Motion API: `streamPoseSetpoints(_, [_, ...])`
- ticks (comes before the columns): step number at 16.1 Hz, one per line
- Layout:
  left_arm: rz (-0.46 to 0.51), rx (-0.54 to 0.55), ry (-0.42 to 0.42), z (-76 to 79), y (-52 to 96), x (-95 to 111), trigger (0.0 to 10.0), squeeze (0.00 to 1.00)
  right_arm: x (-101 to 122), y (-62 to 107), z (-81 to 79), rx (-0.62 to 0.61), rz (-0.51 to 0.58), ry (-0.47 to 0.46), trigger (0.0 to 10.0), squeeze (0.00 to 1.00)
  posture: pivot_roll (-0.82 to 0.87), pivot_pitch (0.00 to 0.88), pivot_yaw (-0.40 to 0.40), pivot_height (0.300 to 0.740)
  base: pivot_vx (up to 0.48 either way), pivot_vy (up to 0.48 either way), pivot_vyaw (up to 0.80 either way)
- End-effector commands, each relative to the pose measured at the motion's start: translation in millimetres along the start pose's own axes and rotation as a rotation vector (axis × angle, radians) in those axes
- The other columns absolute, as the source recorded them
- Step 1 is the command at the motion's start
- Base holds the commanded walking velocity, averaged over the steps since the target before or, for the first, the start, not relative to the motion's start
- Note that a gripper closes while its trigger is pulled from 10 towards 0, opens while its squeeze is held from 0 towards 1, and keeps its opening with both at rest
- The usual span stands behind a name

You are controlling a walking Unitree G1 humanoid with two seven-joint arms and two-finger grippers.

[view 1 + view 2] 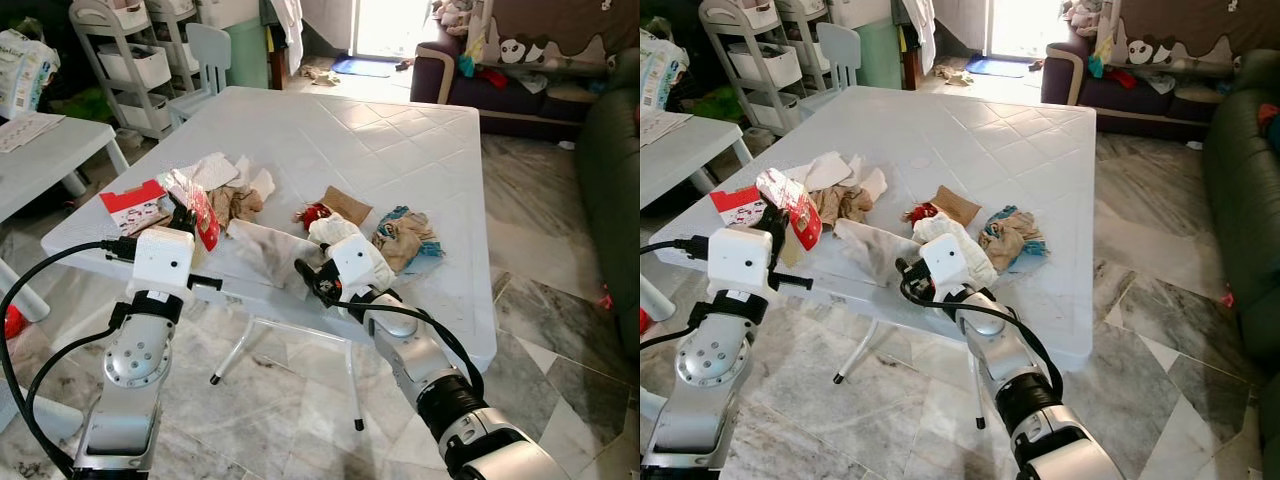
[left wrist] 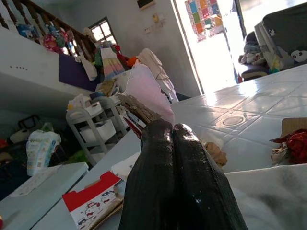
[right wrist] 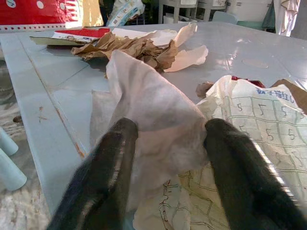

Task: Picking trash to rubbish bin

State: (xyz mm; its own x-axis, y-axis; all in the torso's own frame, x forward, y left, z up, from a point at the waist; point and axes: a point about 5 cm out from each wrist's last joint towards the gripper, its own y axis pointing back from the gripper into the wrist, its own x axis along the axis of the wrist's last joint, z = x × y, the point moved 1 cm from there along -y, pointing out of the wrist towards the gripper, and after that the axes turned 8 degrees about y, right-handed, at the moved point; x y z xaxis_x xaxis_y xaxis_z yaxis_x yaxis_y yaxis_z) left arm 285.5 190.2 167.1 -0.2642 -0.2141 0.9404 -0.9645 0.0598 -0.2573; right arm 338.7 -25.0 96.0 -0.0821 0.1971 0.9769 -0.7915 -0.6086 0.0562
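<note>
Marble floor [image 1: 300,400] fills the lower frame, open under the near table edge where both my arms rise, with only the folding legs standing on it at lower centre. At lower left the left arm stands almost vertical, its white wrist box level with the rim of the white table [image 1: 400,150]. My left gripper [image 1: 185,215] sits just over that front-left edge, fingers [image 2: 177,182] pressed together and pinching a red and silver wrapper [image 1: 200,210] that sticks up above them. At lower right the right arm slants up toward frame centre, and my right gripper [image 1: 308,272] reaches in over the near edge. Its fingers [image 3: 110,167] stand apart on either side of a crumpled white tissue [image 3: 148,124], touching it but not pressed in.

Just beyond, a white printed bag [image 3: 254,120] lies against the tissue. Left of centre sit a red and white card box [image 1: 130,205] and crumpled brown paper [image 1: 235,202]; right of centre, a red scrap [image 1: 315,212] and a brown and blue wad [image 1: 405,238]. Past these the far half of the tabletop lies bare.

Upper left holds a second white table [image 1: 50,150] and a grey trolley rack [image 1: 130,60]; a dark sofa [image 1: 520,70] sits upper right, with floor between it and my table.
</note>
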Motion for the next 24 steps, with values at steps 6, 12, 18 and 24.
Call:
streamPoseSetpoints(6, [0.005, 0.002, 0.013, 2.3, -3.0, 2, 0.0, 0.00, 7, -4.3, -1.9, 0.009, 0.043, -0.036, 0.0, 0.00, -0.01, 0.000, -0.003, 0.740, 0.000, 0.000, 0.00])
streamPoseSetpoints(12, [0.007, 0.005, 0.022, 3.9, -5.7, 2, 0.0, 0.00, 7, -3.9, -0.2, -0.001, 0.048, -0.052, 0.0, 0.00, -0.02, 0.000, 0.000, 0.740, 0.000, 0.000, 0.00])
streamPoseSetpoints(18, [0.017, 0.005, 0.028, 5.4, -10.7, 3, 0.0, 0.00, 4, -1.3, 5.5, -0.038, 0.045, -0.066, 0.0, 0.00, -0.02, 0.000, 0.003, 0.740, 0.000, 0.000, 0.00])
streamPoseSetpoints(24, [0.028, 0.020, 0.029, 4.4, -14.9, 5, 0.0, 0.00, 15, 6.2, 48.8, -0.323, 0.084, 0.004, 0.0, 0.00, -0.02, 0.000, 0.001, 0.740, 0.000, 0.000, 0.00])
